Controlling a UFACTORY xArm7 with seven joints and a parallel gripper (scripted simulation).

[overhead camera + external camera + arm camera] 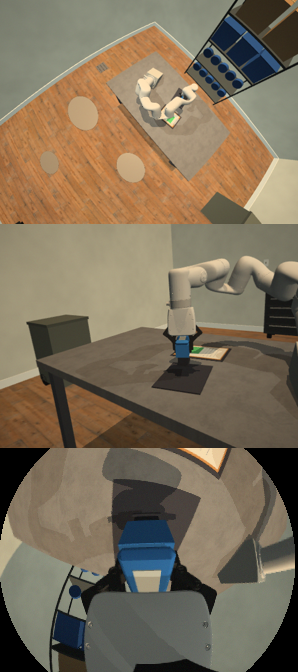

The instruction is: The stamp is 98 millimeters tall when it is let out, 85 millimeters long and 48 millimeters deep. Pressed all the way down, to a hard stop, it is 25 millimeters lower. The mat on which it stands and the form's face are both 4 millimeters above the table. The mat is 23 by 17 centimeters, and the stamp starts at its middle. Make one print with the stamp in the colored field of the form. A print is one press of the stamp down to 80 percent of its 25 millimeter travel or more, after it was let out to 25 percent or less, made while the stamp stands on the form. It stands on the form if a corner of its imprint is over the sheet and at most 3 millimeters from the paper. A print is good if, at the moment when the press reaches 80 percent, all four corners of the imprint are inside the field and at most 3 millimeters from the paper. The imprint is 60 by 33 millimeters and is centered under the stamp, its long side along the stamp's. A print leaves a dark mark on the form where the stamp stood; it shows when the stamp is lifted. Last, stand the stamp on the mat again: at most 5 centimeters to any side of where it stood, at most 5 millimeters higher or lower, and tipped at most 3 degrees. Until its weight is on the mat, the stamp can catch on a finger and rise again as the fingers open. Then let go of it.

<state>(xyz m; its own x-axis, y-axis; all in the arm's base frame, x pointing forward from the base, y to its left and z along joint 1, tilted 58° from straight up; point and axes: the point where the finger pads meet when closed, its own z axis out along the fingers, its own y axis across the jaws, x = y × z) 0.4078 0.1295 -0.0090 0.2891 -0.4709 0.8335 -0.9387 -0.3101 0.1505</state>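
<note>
My gripper (pixel 182 344) (pixel 147 549) points straight down and is shut on the blue stamp (pixel 182 350) (pixel 148 543), with the black fingers on its two sides. The stamp hangs upright a little above the dark mat (pixel 196 384) (pixel 188 503) (pixel 177 93), and its shadow falls on the mat below. The form (pixel 213 353) (pixel 175 122) lies flat just beyond the mat. Its green field (pixel 197 350) (pixel 171 119) is at the end nearest the stamp and shows no mark. In the overhead view the arm hides the stamp.
The grey table (pixel 115 359) (pixel 196 144) carries a beige box (pixel 155 73) by the arm's base. A dark green cabinet (pixel 59 335) stands left of the table, a black drawer unit (pixel 278 314) behind it. A shelf with blue bins (pixel 245 52) stands nearby.
</note>
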